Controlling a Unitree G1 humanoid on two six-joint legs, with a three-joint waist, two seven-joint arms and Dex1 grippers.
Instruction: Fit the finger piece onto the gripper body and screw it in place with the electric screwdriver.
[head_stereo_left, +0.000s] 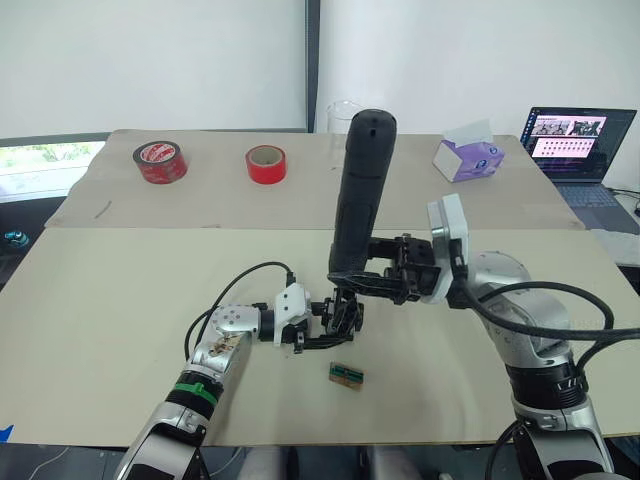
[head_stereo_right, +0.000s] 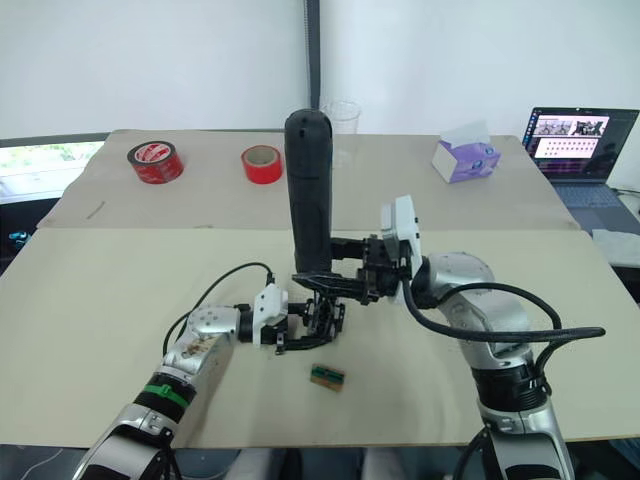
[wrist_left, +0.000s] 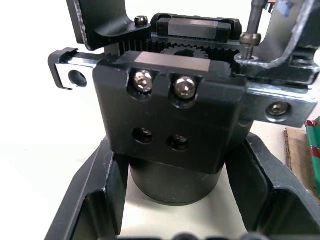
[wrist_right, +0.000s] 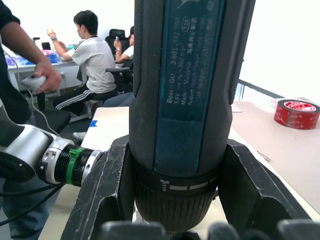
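Gripper body (wrist_left: 170, 125) sits clamped in our left gripper (head_stereo_left: 335, 318); our right gripper (head_stereo_left: 385, 270) grasps the upright electric screwdriver (head_stereo_left: 360, 190) above it.

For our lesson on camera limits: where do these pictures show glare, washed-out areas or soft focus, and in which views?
Left wrist view: the tabletop behind the small black blocky gripper body is washed out white. Right wrist view: the long thick black electric screwdriver looms close, with the seated people behind it soft. Left eye view: even light, faint shadows.

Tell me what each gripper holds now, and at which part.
The right gripper grips the electric screwdriver around its lower end, near the collar. The left gripper clamps the gripper body at its round base.
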